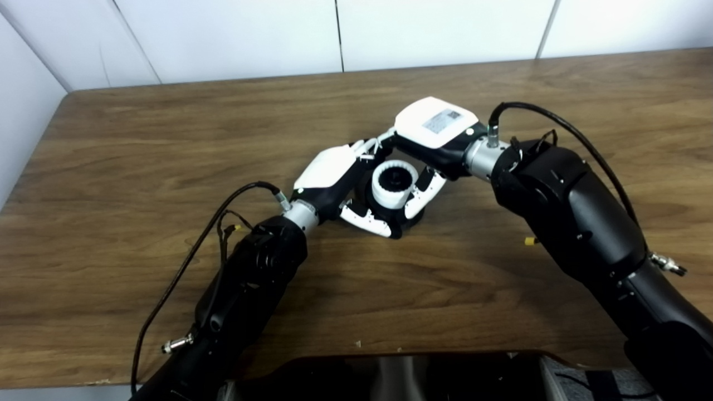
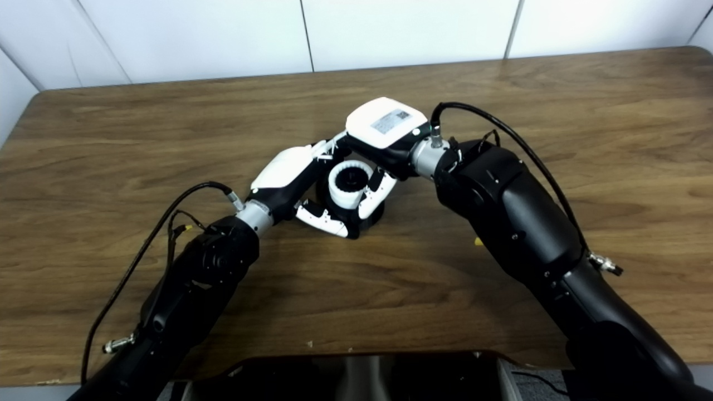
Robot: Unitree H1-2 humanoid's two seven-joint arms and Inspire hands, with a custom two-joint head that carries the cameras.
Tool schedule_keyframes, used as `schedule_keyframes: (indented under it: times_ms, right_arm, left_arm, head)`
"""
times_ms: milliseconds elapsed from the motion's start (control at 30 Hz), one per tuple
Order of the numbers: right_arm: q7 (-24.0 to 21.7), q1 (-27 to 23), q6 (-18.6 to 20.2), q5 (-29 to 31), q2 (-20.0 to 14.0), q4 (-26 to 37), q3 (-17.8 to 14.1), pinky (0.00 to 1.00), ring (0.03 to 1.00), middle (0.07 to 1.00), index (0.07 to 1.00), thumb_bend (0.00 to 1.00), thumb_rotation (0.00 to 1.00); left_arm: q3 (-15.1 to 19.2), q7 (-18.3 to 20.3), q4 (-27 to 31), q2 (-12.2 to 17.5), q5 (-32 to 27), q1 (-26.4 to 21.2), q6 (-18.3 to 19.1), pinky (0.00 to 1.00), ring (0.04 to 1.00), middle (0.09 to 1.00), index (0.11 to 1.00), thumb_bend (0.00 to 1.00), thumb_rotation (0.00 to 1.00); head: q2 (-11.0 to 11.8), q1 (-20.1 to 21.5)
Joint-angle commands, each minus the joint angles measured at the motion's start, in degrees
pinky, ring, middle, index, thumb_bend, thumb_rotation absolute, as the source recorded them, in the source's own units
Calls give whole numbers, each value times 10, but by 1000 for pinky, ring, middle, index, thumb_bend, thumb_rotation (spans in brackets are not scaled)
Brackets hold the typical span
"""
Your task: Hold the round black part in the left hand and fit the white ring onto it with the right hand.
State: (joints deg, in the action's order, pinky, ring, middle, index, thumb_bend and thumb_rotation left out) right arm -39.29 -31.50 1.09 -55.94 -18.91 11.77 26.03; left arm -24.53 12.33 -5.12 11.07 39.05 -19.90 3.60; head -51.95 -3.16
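The round black part [image 1: 415, 217] rests on the wooden table [image 1: 167, 145] at its middle, mostly hidden by the two hands. My left hand [image 1: 334, 178] wraps around it from the left, thumb curled along its front. The toothed white ring [image 1: 394, 184] sits on top of the black part. My right hand [image 1: 434, 139] comes from the right and closes on the ring, with fingers [image 1: 426, 192] down its right side. In the right eye view the ring [image 2: 349, 185] shows between the left hand [image 2: 289, 172] and the right hand [image 2: 384, 133].
Black cables loop off both wrists, one by the left forearm [image 1: 223, 223] and one over the right forearm [image 1: 557, 122]. A dark device edge [image 1: 401, 373] lies at the table's near side. White wall panels stand behind the table's far edge.
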Motion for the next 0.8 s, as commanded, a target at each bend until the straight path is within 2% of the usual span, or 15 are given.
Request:
schedule_keyframes:
  times_ms: [0, 167, 233, 333, 400, 533, 600, 767]
  right_arm:
    - [6, -21, 2, 4, 2, 21, -12, 876, 802, 839, 848, 999, 490]
    - [2, -21, 17, 23, 5, 26, -30, 840, 807, 853, 850, 972, 497]
    - [6, -18, 20, 32, 8, 26, -39, 801, 789, 846, 837, 921, 492]
    - [6, -13, 44, 49, 17, 32, -59, 760, 775, 828, 811, 792, 438]
    - [3, -13, 52, 52, 17, 35, -65, 761, 779, 825, 811, 760, 424]
    - [20, -14, 52, 66, 14, 34, -78, 671, 741, 798, 804, 812, 430]
    - [20, -15, 53, 71, 11, 33, -83, 635, 736, 795, 809, 874, 482]
    - [26, -11, 66, 94, 12, 31, -105, 658, 746, 793, 818, 963, 573]
  left_arm:
    - [-4, 6, 5, 1, 1, -19, -7, 1000, 1000, 1000, 639, 1000, 398]
    - [-3, 4, 3, 1, 2, -18, -9, 1000, 1000, 1000, 633, 1000, 411]
    - [-1, 4, 3, 0, -2, -17, -9, 1000, 1000, 1000, 629, 1000, 395]
    - [1, 8, 5, -1, -8, -16, -7, 1000, 1000, 1000, 633, 1000, 375]
    - [0, 7, 5, -1, -9, -16, -8, 1000, 1000, 1000, 632, 1000, 374]
    - [1, 5, 5, -1, -12, -14, -7, 1000, 1000, 1000, 631, 1000, 364]
    - [2, 5, 5, -1, -13, -14, -7, 1000, 1000, 1000, 629, 1000, 353]
    - [1, 4, 4, 1, -10, -16, -7, 1000, 1000, 1000, 628, 1000, 376]
  head:
    - [0, 0]
    - [4, 1]
    - [0, 1]
    - [0, 0]
    - [0, 1]
    - [0, 4]
    - [1, 6]
    - [-3, 5]
